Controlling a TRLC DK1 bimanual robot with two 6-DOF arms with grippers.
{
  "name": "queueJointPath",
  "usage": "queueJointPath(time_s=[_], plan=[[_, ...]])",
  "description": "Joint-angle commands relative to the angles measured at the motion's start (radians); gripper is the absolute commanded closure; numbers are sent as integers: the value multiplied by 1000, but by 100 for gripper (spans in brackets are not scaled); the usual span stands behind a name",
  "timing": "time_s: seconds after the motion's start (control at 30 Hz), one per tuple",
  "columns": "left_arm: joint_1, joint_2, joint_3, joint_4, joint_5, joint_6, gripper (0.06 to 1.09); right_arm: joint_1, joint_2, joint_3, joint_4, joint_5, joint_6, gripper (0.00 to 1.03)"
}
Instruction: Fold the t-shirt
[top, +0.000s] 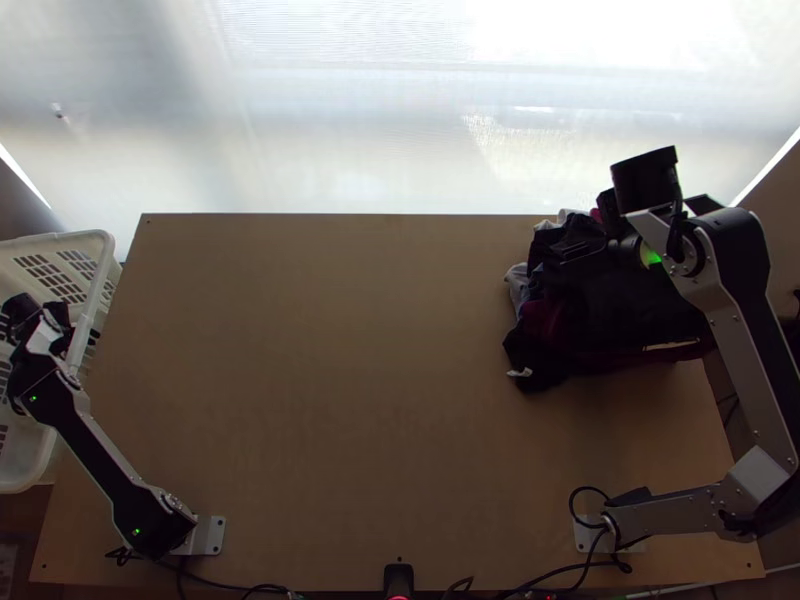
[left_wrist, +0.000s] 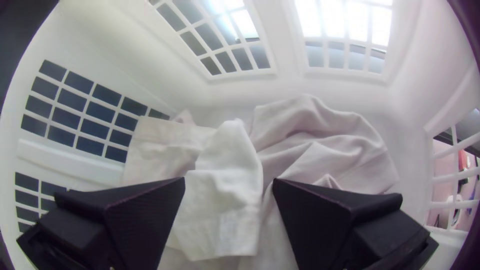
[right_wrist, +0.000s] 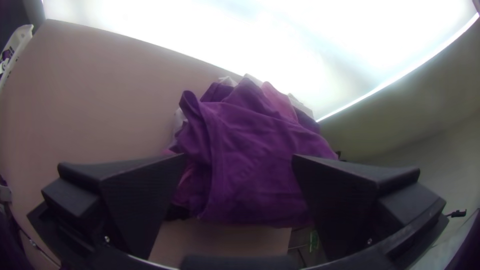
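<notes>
Left wrist view: my left gripper (left_wrist: 229, 180) is wide open, so picking likely comes first: I should pinch the pale cloth (left_wrist: 320, 140) and lift.

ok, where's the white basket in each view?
Top view: basket at the left edge, beside the table.
Left wrist view: its walls surround the pale cloth.
Right wrist view: part of it, across the table from the clothes pile.
Landmark: bright backdrop beyond the table, likely also the glare through the basket's openings.
</notes>
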Motion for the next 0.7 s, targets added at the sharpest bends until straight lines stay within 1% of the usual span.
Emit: queueJointPath(time_s=[0.0, 0.07, 0.2, 0.27, 0.4, 0.47, 0.5, 0.57, 0.67], plan=[[-4, 31, 8, 60, -7, 96, 38, 15, 10, -4, 1, 19, -5, 5], [-7, 48, 8, 63, -7, 119, 55, 15, 14, -1, 1, 28, -8, 5], [-4, 73, 8, 62, 3, 119, 87, 17, 17, 4, 1, 37, -15, 5], [4, 88, 8, 63, 3, 119, 105, 17, 16, 4, 1, 40, -17, 5], [27, 74, 6, -18, 12, 116, 105, 17, 14, 4, -1, 48, -24, 5], [37, 24, 3, -84, 12, 76, 105, 18, 14, 4, -1, 48, -28, 5], [40, -15, 3, -133, 21, 50, 105, 21, 14, 4, -1, 48, -29, 5], [45, -120, -20, -237, 70, 7, 105, 30, 14, 5, 1, 46, -31, 5], [40, -298, -60, -352, 73, 6, 105, 50, 21, 1, 1, 46, -34, 5]])
